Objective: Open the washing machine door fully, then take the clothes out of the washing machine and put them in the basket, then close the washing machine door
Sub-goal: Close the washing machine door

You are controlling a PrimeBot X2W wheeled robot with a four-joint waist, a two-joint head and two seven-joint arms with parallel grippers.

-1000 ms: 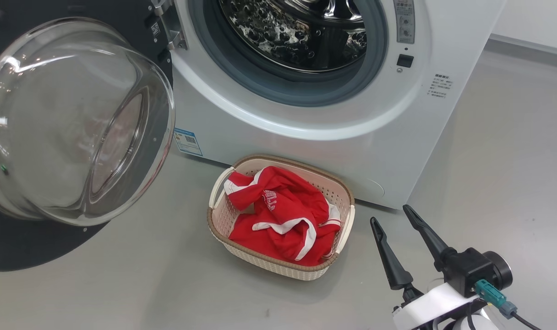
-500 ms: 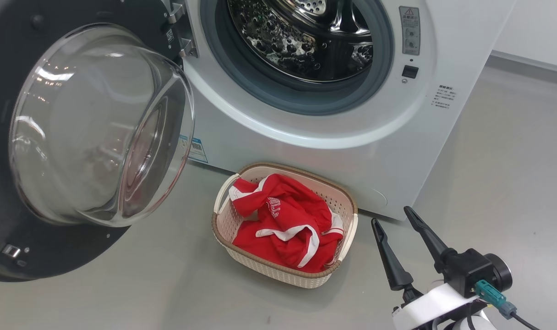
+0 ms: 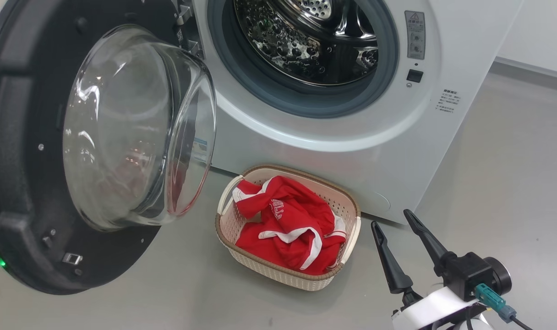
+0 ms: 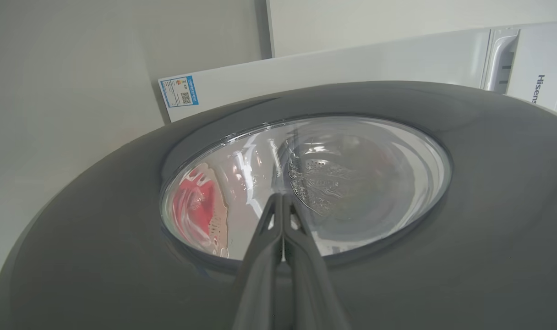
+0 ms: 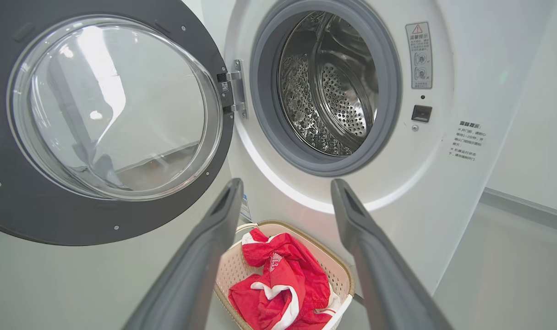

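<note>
We log a smooth grey floor (image 3: 498, 174) under the right pincer (image 3: 390, 217), spreading away to both sides of it and faintly glossy. Ahead of that pincer and off to its right, a darker grey skirting strip (image 3: 530, 68) runs along the foot of a white wall (image 3: 548, 32). From the right wrist we note the same order, all to the pincer's right: wall on top, strip below it, floor lowest.

washing machine (image 3: 333, 151) white all over, grey gasket (image 3: 306, 103), shiny steel drum (image 3: 287, 41) dotted with holes. washing machine door (image 3: 17, 183): black rim, clear glass. basket (image 3: 278, 275) cream, hole-pattern sides, brown woven-look rim. clothes (image 3: 287, 224) bright red, white stripes plus white lettering. sticker (image 4: 178, 90) on machine blue and white. floor (image 3: 489, 183) plain grey.
</note>
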